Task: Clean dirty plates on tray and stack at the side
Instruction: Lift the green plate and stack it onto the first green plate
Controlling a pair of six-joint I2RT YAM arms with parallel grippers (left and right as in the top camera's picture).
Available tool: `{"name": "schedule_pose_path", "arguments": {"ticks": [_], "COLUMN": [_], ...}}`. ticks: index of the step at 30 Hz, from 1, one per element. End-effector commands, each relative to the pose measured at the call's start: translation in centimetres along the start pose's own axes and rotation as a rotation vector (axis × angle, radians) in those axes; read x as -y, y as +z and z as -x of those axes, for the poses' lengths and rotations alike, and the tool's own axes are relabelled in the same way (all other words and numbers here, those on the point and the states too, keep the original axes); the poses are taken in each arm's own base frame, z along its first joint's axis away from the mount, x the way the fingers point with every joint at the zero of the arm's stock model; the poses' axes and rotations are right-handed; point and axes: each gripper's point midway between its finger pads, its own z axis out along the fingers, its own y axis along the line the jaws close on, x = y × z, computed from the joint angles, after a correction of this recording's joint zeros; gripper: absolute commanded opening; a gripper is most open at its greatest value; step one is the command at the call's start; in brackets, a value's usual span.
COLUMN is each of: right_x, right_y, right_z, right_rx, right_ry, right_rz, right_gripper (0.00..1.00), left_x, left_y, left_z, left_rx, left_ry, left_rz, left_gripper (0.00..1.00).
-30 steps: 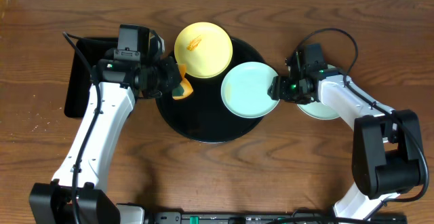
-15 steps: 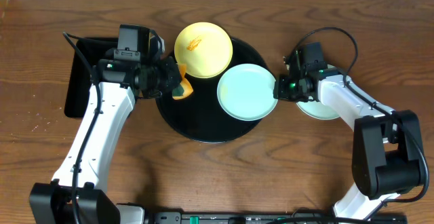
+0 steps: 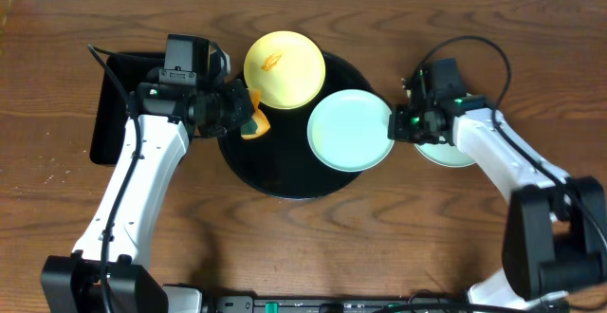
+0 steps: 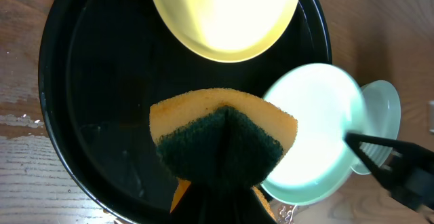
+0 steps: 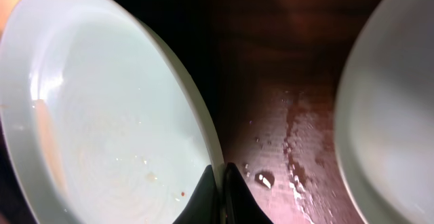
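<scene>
One plate set aside, one on the tray, one in the right gripper.
A mint plate (image 3: 453,155) lies on the table beside the tray (image 3: 275,175), and the smeared yellow plate (image 3: 284,68) awaits wiping. The right gripper (image 3: 396,126), reaching inward, pinches the second mint plate (image 3: 350,130) by its rim at the tray's right edge. The left gripper (image 3: 242,114) hovers, clamping a sponge (image 3: 254,121).

Glossy black tray (image 3: 275,168), smooth plastic mint plate (image 3: 351,129), rough green-backed orange sponge (image 4: 224,141), wood-grain table (image 3: 379,247).
</scene>
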Motion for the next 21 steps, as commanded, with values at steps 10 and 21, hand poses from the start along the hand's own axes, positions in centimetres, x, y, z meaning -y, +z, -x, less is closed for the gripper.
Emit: {"name": "schedule_pose_path", "arguments": {"ticks": [10, 21], "right_x": [4.1, 15.0], "right_y": [-10.2, -12.7], "right_z": [1.9, 0.6], "right_rx": [0.183, 0.226], "right_ry": [0.11, 0.35], "right_rz": [-0.049, -0.218], "right_gripper": [0.01, 0.01], "left_x": [-0.2, -0.1], "left_y": [-0.1, -0.1], "left_z": [0.0, 0.0], "left_rx": [0.004, 0.005], "left_ry": [0.016, 0.016], "left_rz": [0.005, 0.005], "left_gripper": [0.07, 0.07]}}
